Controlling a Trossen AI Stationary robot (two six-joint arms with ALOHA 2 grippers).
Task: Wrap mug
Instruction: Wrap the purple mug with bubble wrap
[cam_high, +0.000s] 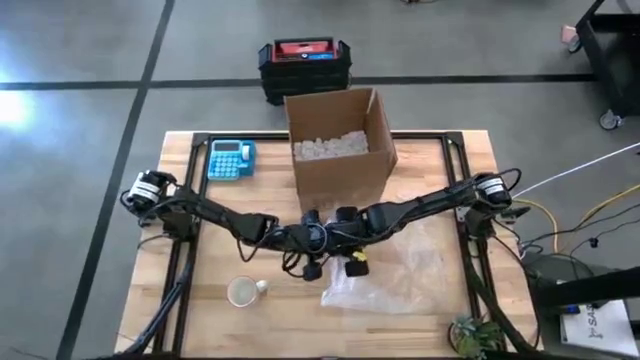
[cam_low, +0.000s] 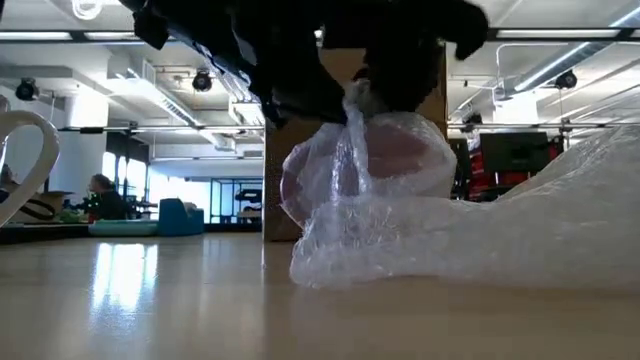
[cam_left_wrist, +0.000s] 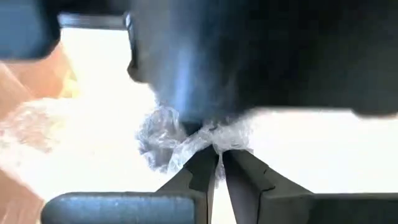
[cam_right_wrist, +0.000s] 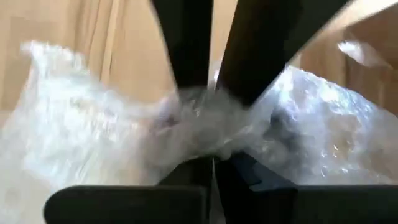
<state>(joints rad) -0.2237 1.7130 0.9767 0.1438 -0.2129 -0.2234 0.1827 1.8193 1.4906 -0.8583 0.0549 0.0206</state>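
A clear bubble wrap sheet (cam_high: 395, 272) lies right of the table's middle, and its near-left part is gathered up into a bulging bundle (cam_low: 365, 170). What is inside the bundle cannot be told. My left gripper (cam_high: 318, 255) and my right gripper (cam_high: 346, 255) meet over the bundle, facing each other, and both are shut on its gathered top. A white mug (cam_high: 243, 291) stands upright on the table to the left, apart from the wrap; its handle (cam_low: 28, 150) shows in the low view. My left gripper pinches the bunched top of the bubble wrap (cam_left_wrist: 214, 142) between its two fingers (cam_left_wrist: 245, 171), several layers twisted together. The wrap hangs below the hold as a bulge, its lower part on the table (cam_low: 400, 255). My right gripper pinches the same gathered top of the bubble wrap (cam_right_wrist: 205, 134) between its shut fingers (cam_right_wrist: 239, 174), opposite the left gripper's fingers (cam_right_wrist: 186, 50). Several crumpled layers sit in the hold. The rest of the sheet trails away onto the table.
An open cardboard box (cam_high: 340, 150) with packing fill stands just beyond the grippers. A blue calculator (cam_high: 231, 158) lies at the far left, a small plant (cam_high: 475, 335) at the near right corner. A black and red crate (cam_high: 303, 65) sits on the floor beyond the table.
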